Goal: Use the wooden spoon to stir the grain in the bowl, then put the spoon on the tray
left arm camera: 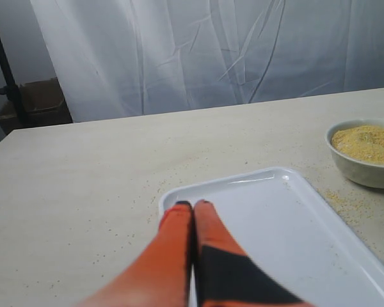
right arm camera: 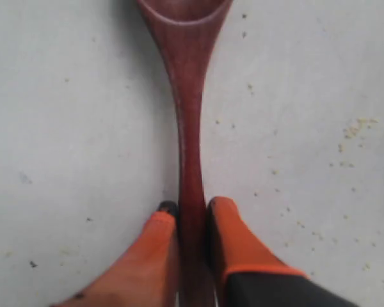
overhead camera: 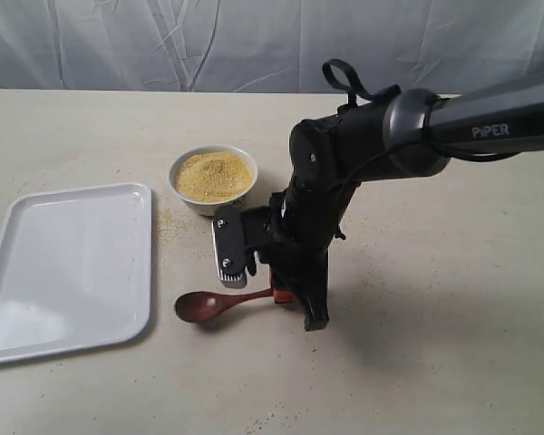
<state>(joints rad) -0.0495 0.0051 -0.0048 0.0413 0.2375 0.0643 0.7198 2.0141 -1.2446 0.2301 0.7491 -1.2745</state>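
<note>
We record white for the tray [overhead camera: 72, 263] and bowl [overhead camera: 194, 203], yellow-tan for the grain [overhead camera: 213, 175]. We record dark reddish-brown for the wooden spoon [overhead camera: 208, 306].

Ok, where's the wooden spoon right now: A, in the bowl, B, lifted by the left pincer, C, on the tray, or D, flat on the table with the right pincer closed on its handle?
D: the wooden spoon lies on the table, right pincer gripping its handle.

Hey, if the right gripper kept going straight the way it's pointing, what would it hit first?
Most likely the table: the right gripper points down at it, closed on the wooden spoon lying there.
</note>
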